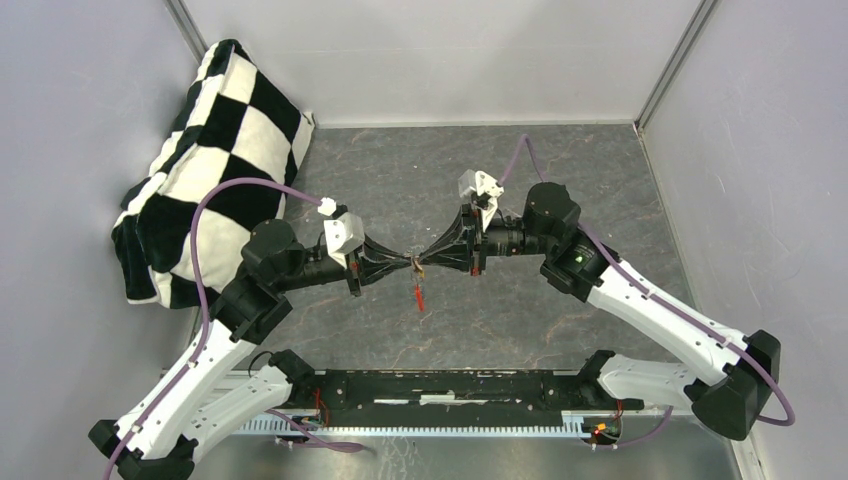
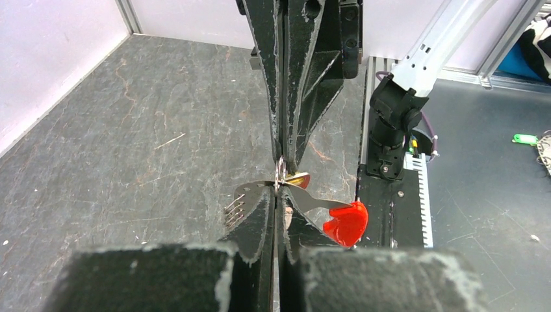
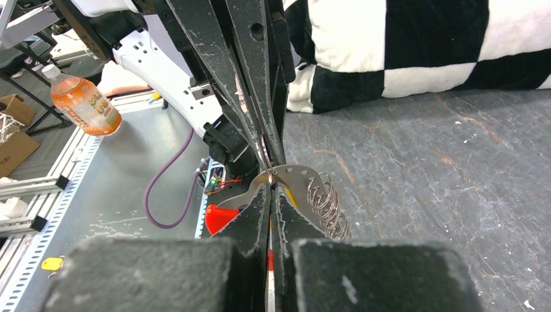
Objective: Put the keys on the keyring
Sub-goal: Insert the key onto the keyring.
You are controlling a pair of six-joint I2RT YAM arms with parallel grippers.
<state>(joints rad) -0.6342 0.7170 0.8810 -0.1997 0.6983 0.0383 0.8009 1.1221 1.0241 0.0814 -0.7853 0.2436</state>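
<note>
My two grippers meet tip to tip above the middle of the table. The keyring (image 2: 299,201) is a flat grey metal plate with several wire loops (image 2: 234,207) on one side and a slim arm ending in a bright red piece (image 2: 347,223) on the other. My left gripper (image 2: 278,192) is shut on the plate's edge. My right gripper (image 3: 269,188) is shut just across from it. A key with a yellow head cap (image 2: 299,179) pokes out at its tips. From above the red piece (image 1: 418,297) hangs below both grippers. A second key, with a red cap, shows beside the yellow one.
A black-and-white checkered cushion (image 1: 210,170) leans in the back left corner. Grey walls enclose the table on three sides. The arms' black base rail (image 1: 440,385) runs along the near edge. An orange drink bottle (image 3: 81,104) and a green tag (image 2: 523,138) lie off the table.
</note>
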